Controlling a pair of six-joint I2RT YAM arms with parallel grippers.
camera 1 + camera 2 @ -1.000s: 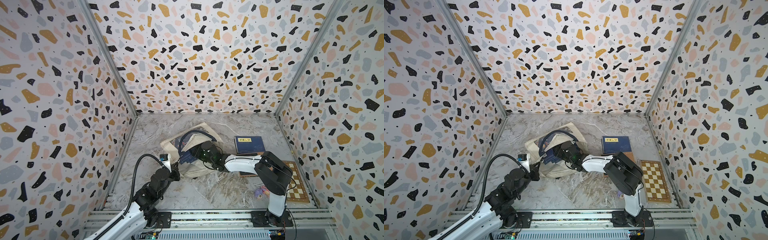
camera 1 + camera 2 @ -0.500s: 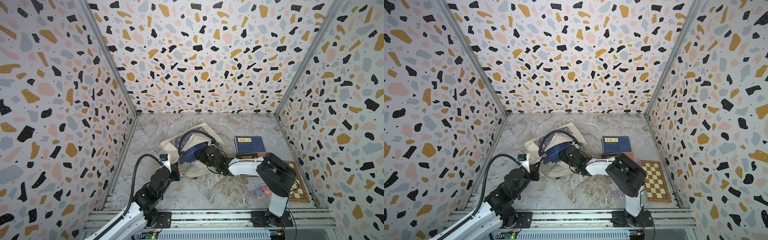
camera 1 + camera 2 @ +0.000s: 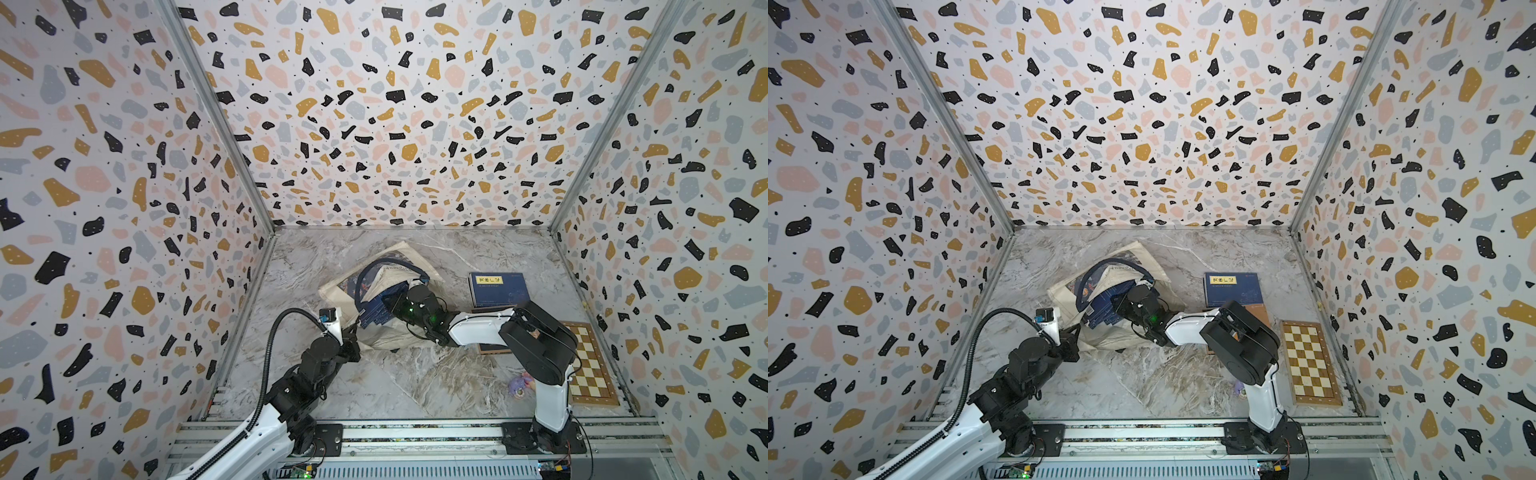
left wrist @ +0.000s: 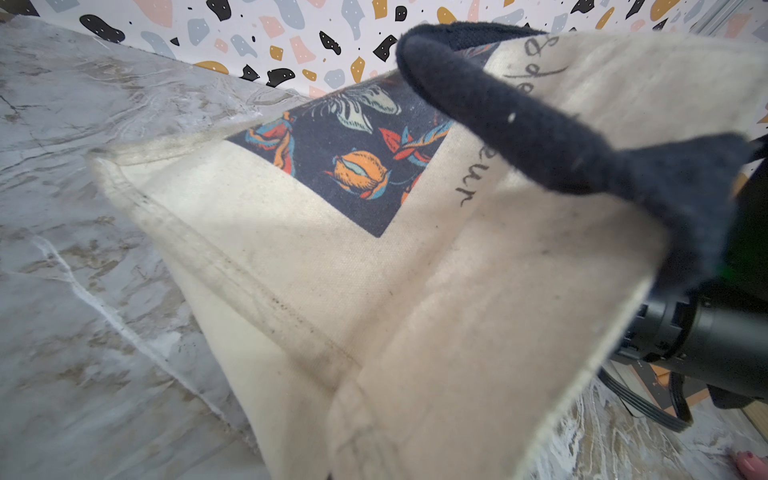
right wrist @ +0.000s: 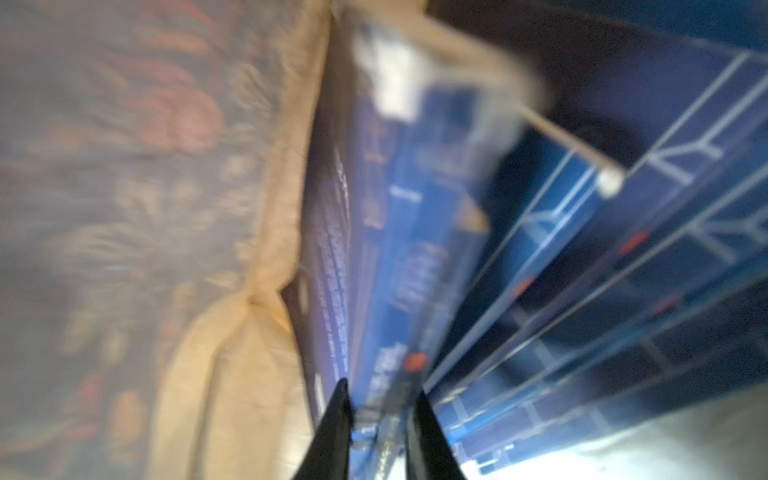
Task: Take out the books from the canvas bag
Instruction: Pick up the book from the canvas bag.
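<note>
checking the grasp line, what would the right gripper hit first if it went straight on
The book: the right gripper has its edge between the fingers. Behind that lie more books, then probably the bag cloth, though the blur hides depth.

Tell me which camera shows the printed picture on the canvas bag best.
Left wrist: the printed picture on the canvas bag is large and sharp there. Both top views show only a small dark patch; right wrist shows a blur.
</note>
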